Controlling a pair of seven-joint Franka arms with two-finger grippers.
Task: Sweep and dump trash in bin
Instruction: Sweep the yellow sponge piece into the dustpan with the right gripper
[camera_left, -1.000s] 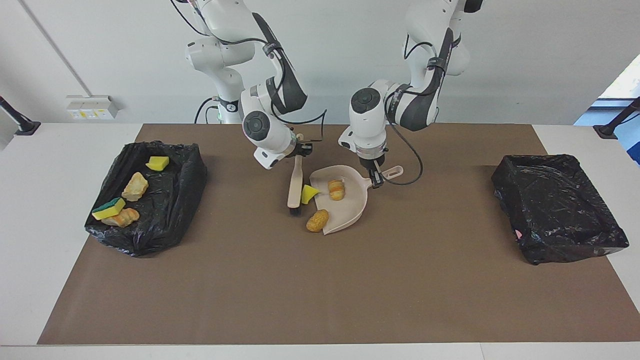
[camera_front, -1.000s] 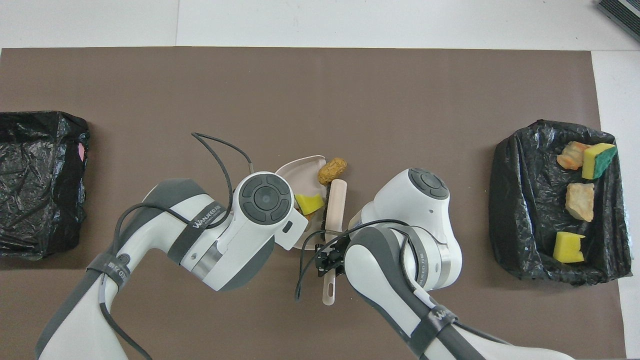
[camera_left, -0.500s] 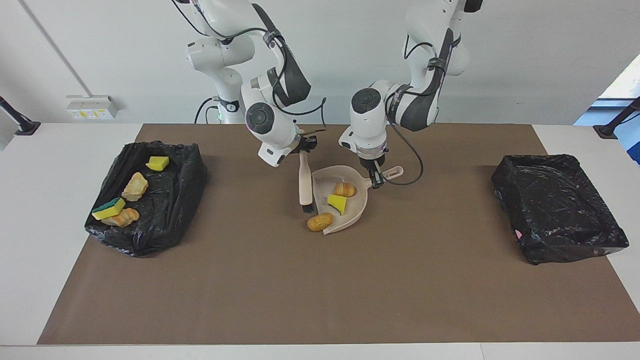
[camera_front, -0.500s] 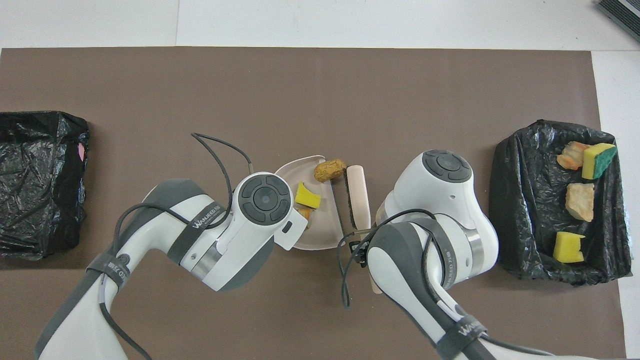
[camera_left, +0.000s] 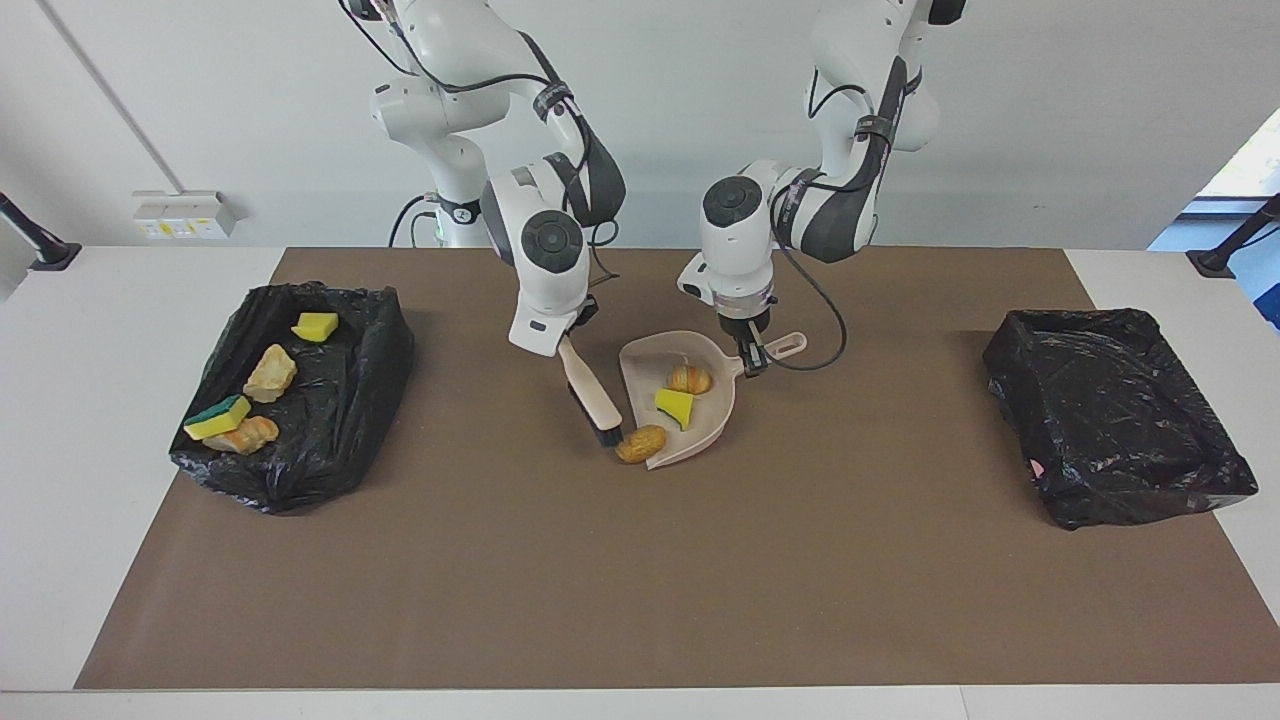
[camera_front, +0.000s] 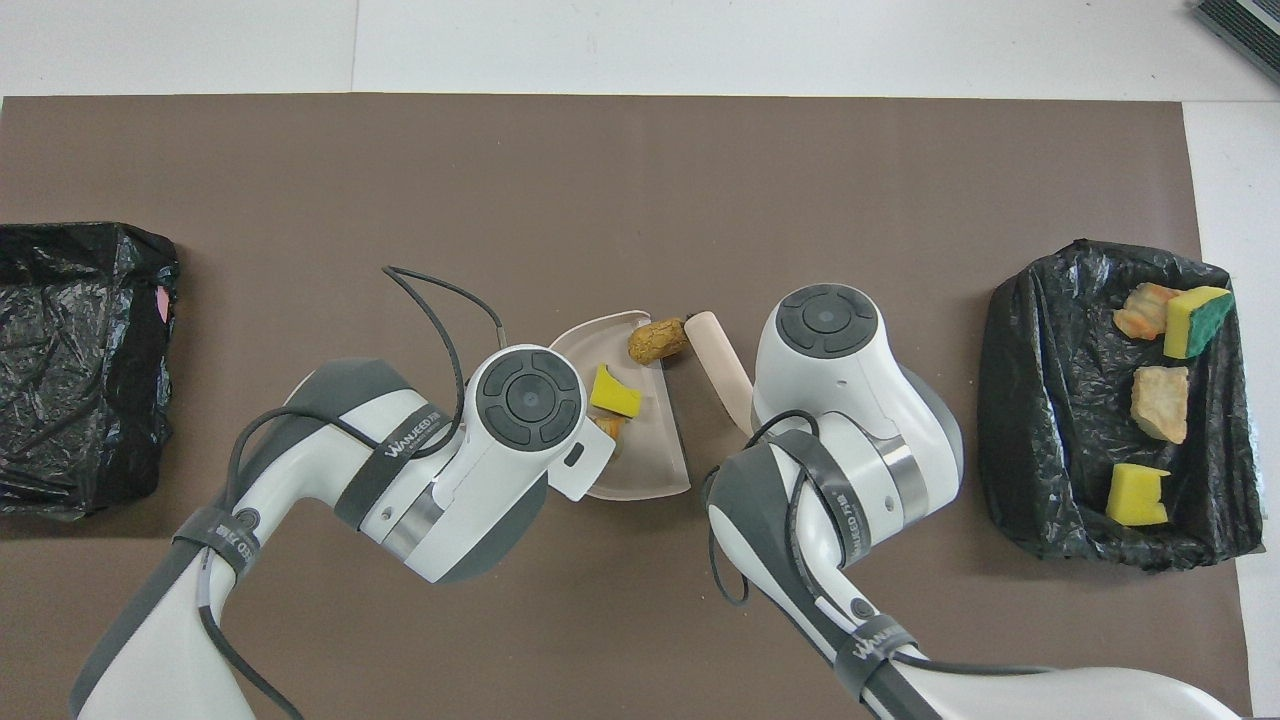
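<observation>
Facing view — brush (camera_left: 597, 405) bristles touch bread lump (camera_left: 641, 443) beside dustpan (camera_left: 708, 425).

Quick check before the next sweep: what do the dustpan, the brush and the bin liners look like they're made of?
Dustpan: likely moulded plastic, smooth matte beige, thin even walls. Brush: handle the same matte beige, probably plastic; dark bristles at its tip. Bin liners: thin black plastic film, glossy and crinkled, with highlights along the folds. What is under the film does not show.
</observation>
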